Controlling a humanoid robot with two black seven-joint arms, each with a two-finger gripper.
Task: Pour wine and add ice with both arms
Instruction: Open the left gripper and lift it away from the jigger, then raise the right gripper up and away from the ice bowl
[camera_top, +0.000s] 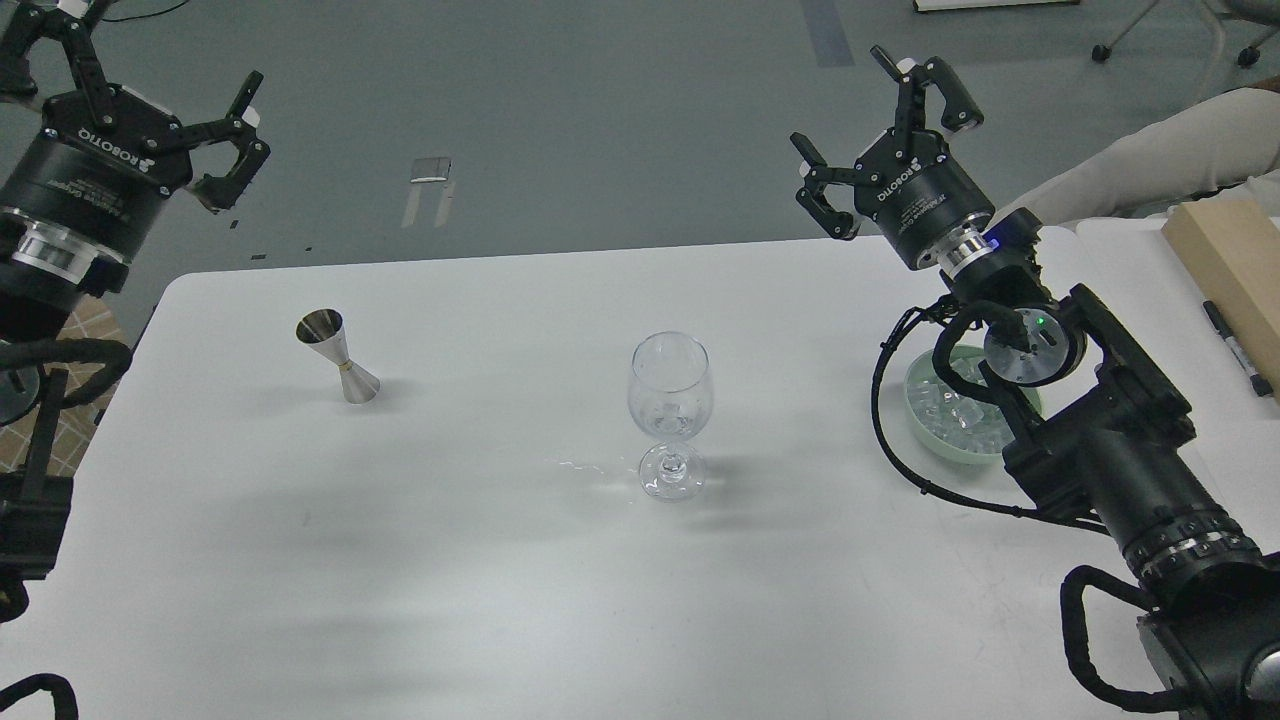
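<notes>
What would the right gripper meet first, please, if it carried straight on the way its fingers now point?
Probably nothing: the open right gripper points up and away over the table's far edge, toward bare floor; depth is uncertain.

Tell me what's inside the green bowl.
The bowl holds a heap of clear ice. The right arm crosses over its near right side, so how much ice lies under there cannot be seen.

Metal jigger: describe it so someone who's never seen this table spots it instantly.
On the white table, look left of the clear stemmed wine glass standing at the centre. The small silver hourglass-shaped metal jigger stands alone there, tilted, apart from both grippers. It is the only opaque, shiny metal item; the glass is transparent, and the pale green bowl of ice sits far right.
</notes>
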